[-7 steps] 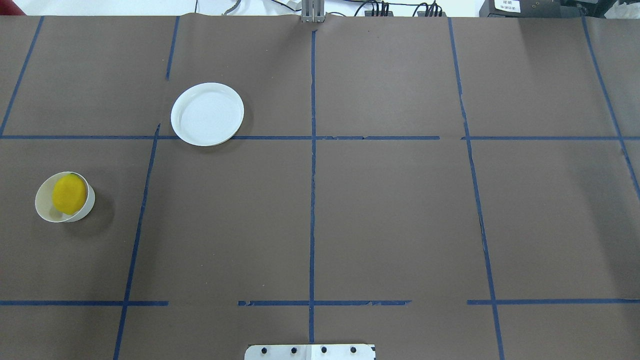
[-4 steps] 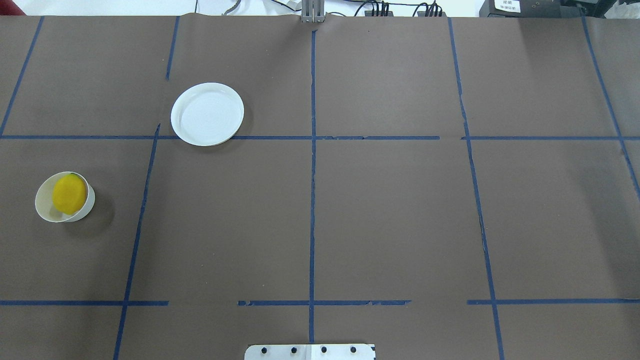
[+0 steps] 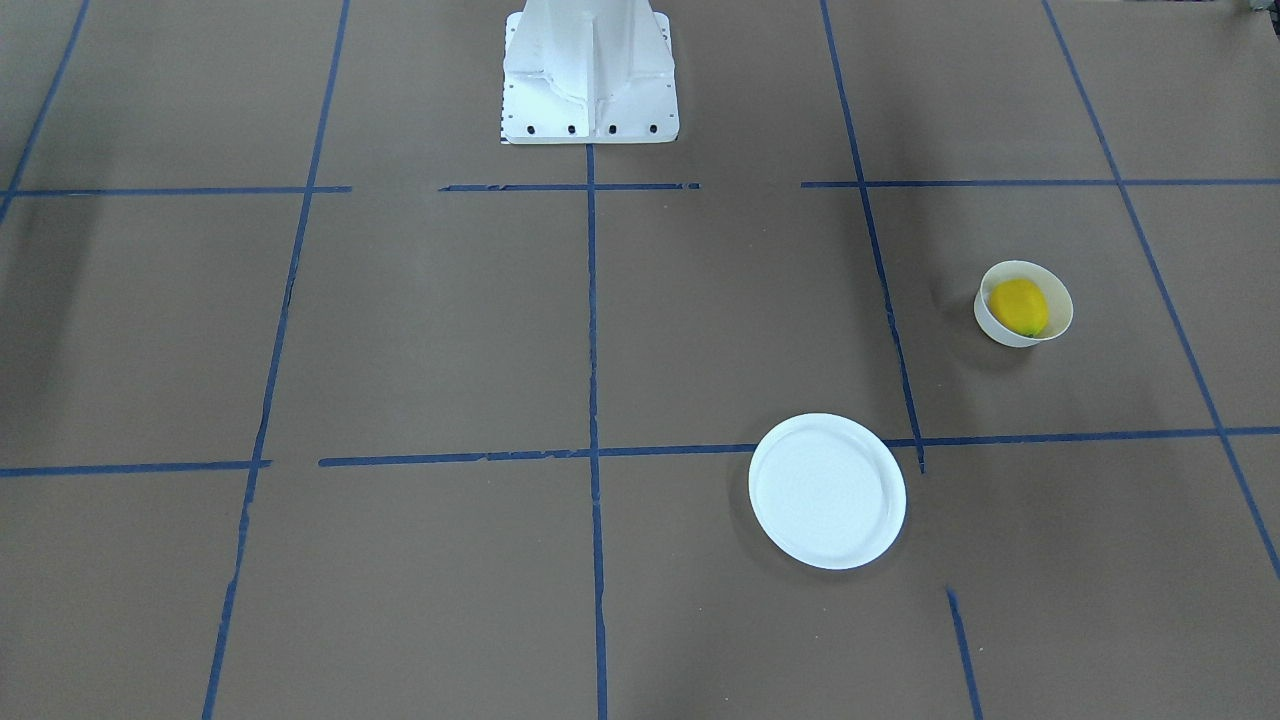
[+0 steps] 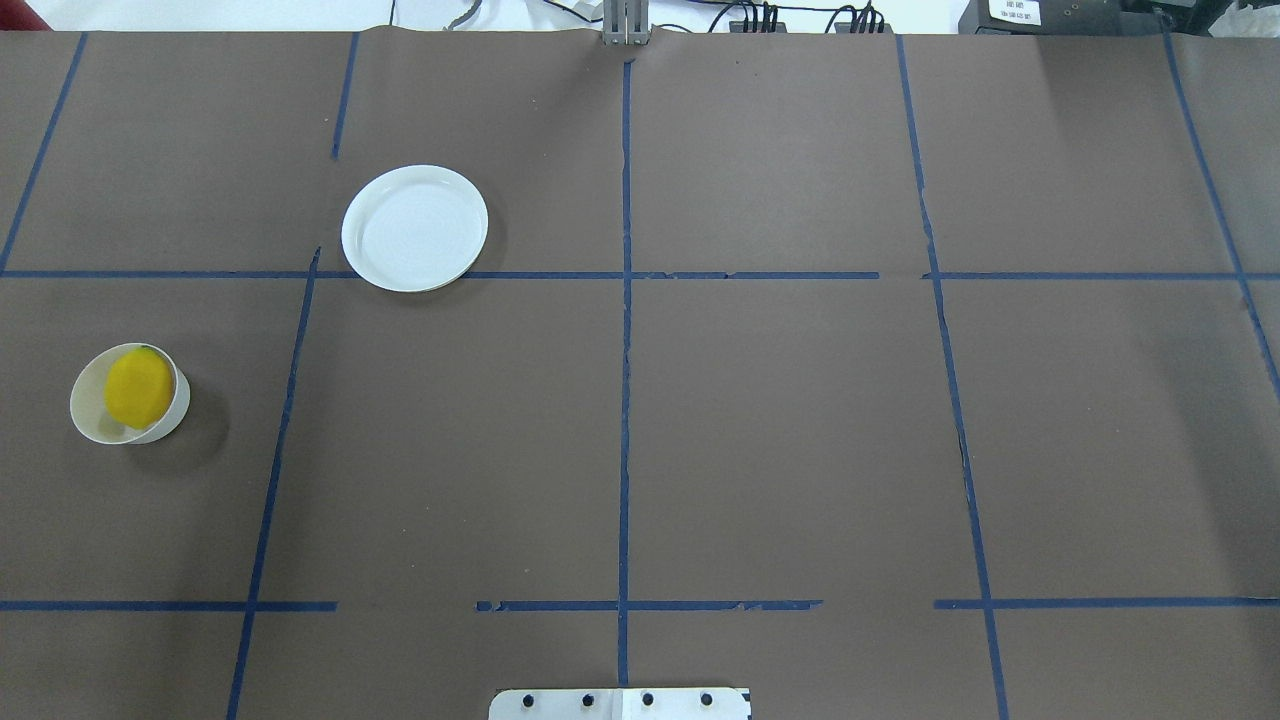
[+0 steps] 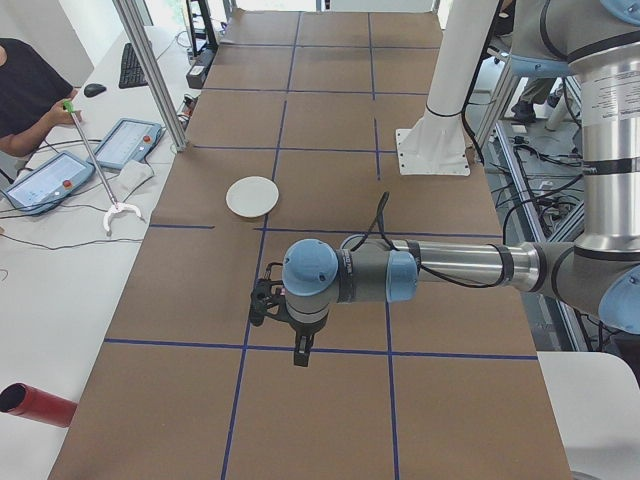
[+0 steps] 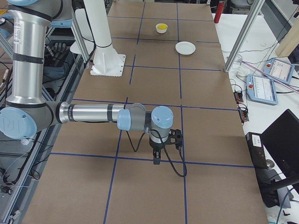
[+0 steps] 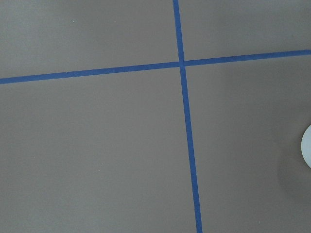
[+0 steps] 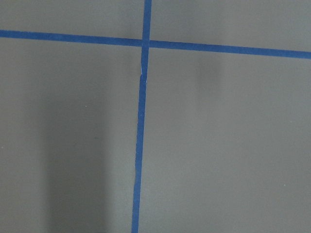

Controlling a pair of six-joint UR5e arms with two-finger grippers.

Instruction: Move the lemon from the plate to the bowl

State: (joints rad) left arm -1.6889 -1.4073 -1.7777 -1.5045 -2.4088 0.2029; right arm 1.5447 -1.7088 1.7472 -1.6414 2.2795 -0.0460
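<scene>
The yellow lemon (image 4: 138, 388) lies inside the small deep white bowl (image 4: 88, 420) at the table's left side; both also show in the front-facing view, lemon (image 3: 1018, 306) in bowl (image 3: 1000, 330). The flat white plate (image 4: 415, 228) stands empty farther back, also in the front-facing view (image 3: 827, 490). Neither gripper shows in the overhead or front-facing views. The left arm's wrist (image 5: 310, 290) and the right arm's wrist (image 6: 161, 122) hang high over the table in the side views only. I cannot tell whether either gripper is open or shut.
The robot's white base (image 3: 590, 70) stands at the table's near middle edge. Blue tape lines cross the brown table. Tablets (image 5: 125, 142) and a person sit beside the table's far side. A white sliver (image 7: 307, 153) shows at the left wrist view's right edge.
</scene>
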